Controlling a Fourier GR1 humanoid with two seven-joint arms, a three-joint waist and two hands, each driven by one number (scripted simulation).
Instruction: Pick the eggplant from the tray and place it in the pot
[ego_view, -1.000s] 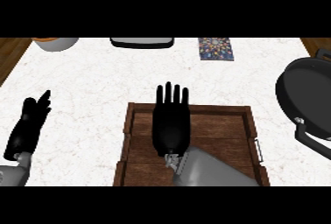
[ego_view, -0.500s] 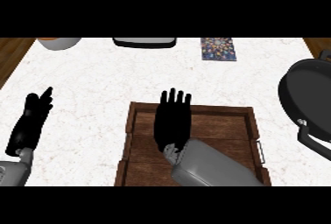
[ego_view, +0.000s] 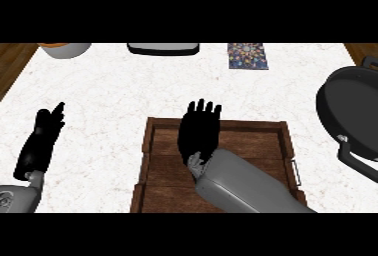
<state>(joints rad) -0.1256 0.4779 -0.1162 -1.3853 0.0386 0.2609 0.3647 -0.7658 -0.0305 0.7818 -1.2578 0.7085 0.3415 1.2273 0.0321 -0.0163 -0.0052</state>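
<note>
Right hand (ego_view: 198, 137) lies flat over the wooden tray (ego_view: 145, 160), fingers (ego_view: 204, 110) straight, seemingly hovering above its floor; pot (ego_view: 348, 115) at right.

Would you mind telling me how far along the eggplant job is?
Nothing looks done yet: the pot shows no eggplant inside. In hand: the right hand hovers open over the tray, fingers straight; the eggplant itself is out of sight, perhaps beneath it. To do: grasping, lifting and carrying it to the pot. The left hand rests open at the left.
</note>
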